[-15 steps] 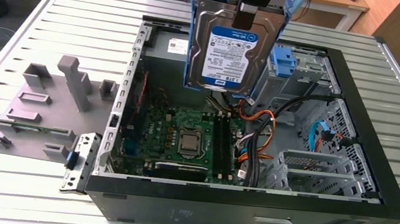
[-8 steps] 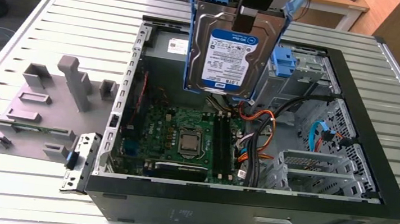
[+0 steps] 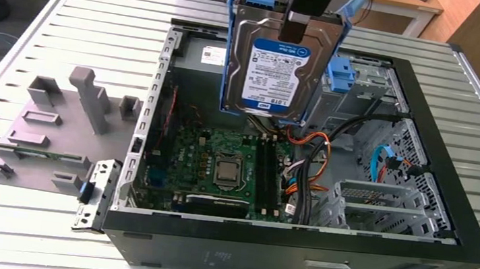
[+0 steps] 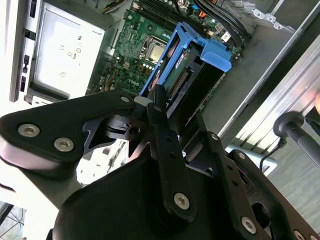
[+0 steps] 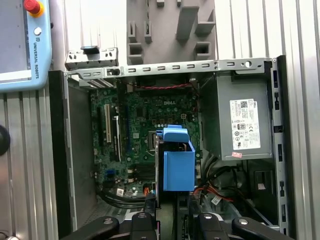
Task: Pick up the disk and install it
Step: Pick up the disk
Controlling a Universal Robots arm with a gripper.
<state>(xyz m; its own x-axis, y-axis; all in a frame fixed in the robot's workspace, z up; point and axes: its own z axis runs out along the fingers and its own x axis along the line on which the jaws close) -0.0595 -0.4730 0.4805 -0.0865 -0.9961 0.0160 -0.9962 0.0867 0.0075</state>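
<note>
In the exterior view, the claw (image 3: 295,29) comes down from 12 o'clock and is clamped on the upper edge of the disk (image 3: 275,64). The disk hangs upright in the air, its white-and-blue label facing the camera and blue rails down both sides. It is above the open computer case (image 3: 299,253), clear of the motherboard (image 3: 218,166) below it. The grey power supply (image 3: 205,56) lies in the case just beside the disk toward 9 o'clock. Further toward 9 o'clock, a grey fixture block (image 3: 60,121) rests on the slatted metal desk (image 3: 82,15), outside the case.

In the second wrist view, the black claw (image 4: 177,107) is closed on the near end of the disk (image 4: 192,75), which is seen end-on inside its blue frame. The motherboard (image 4: 135,35) and power supply (image 4: 65,55) lie beyond it.

In the first wrist view, the disk (image 5: 178,162) is held end-on by the claw (image 5: 172,220). It is over the motherboard (image 5: 130,125), beside the power supply (image 5: 240,120). A teach pendant (image 5: 22,50) lies on the desk (image 5: 305,30) outside the case (image 5: 175,66).
</note>
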